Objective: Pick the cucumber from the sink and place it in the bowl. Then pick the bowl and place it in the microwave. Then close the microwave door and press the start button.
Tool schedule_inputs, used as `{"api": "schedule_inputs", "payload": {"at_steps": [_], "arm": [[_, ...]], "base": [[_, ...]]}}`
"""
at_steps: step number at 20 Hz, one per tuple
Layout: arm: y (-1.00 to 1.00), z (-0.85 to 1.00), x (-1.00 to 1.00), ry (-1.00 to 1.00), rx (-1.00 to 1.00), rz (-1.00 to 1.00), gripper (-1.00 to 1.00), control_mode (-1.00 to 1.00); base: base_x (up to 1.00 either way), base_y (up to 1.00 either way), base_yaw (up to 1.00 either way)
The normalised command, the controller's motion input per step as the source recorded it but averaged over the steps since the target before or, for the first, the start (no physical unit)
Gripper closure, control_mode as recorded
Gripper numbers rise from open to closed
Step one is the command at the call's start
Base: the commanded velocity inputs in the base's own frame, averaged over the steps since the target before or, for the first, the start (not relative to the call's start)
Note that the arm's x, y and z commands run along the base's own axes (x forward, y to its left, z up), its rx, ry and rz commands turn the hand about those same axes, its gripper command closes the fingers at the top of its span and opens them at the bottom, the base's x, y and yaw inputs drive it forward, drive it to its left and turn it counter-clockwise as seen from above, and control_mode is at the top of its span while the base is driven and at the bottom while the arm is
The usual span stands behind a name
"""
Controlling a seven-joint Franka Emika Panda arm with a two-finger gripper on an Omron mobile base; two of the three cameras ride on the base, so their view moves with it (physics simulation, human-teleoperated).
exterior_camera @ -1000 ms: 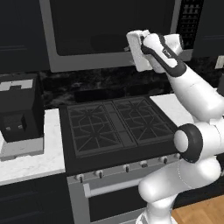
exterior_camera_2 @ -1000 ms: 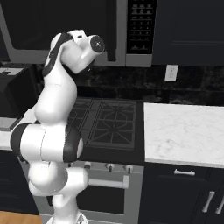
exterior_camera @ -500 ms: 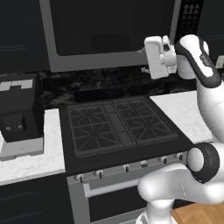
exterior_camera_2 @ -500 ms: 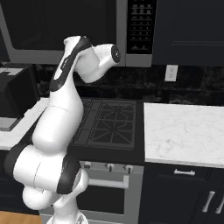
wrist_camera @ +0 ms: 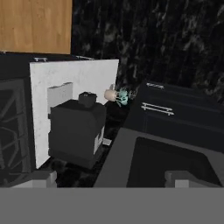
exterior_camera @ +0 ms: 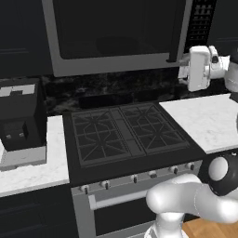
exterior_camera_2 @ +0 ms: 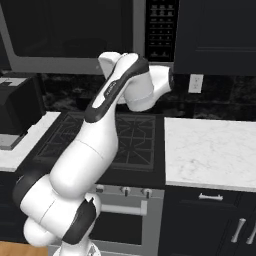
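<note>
Grey microwave door (exterior_camera: 111,35) shut; claw (wrist_camera: 111,178) spread, empty. Advise square, light press on keypad (exterior_camera: 201,21), one o'clock.

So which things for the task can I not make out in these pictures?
- Bowl, cucumber: behind the microwave door's dark glass only a dim round shape shows in the left base view; I cannot tell what it is.
- Keypad: right base view, buttons too small to pick out the start button.
- Gripper: hand view, fingertips cut off at the bottom edge; they stand wide apart.
</note>
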Motion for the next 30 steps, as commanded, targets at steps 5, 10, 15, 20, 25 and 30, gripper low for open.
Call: {"api": "schedule_inputs", "payload": {"at_steps": [5, 10, 15, 20, 25, 30], "arm": [[-0.98, 0.11, -0.03, -0.05, 0.01, 0.03, -1.00, -1.00], [-0.35, 0.02, -0.38, -0.02, 0.01, 0.01, -1.00, -1.00], [0.00, 0.07, -0.19, -0.03, -0.04, -0.20, -1.00, -1.00], [-0.20, 0.47, 0.03, -0.13, -0.12, -0.39, -1.00, -1.00], [-0.34, 0.01, 0.32, -0.03, -0.03, -0.26, -1.00, -1.00], [-0.05, -0.03, 0.42, -0.06, 0.04, -0.27, -1.00, -1.00]], "base": [[0.00, 0.00, 0.00], [0.00, 0.00, 0.00], [0.00, 0.00, 0.00], [0.00, 0.00, 0.00], [0.00, 0.00, 0.00], [0.00, 0.00, 0.00]]}}
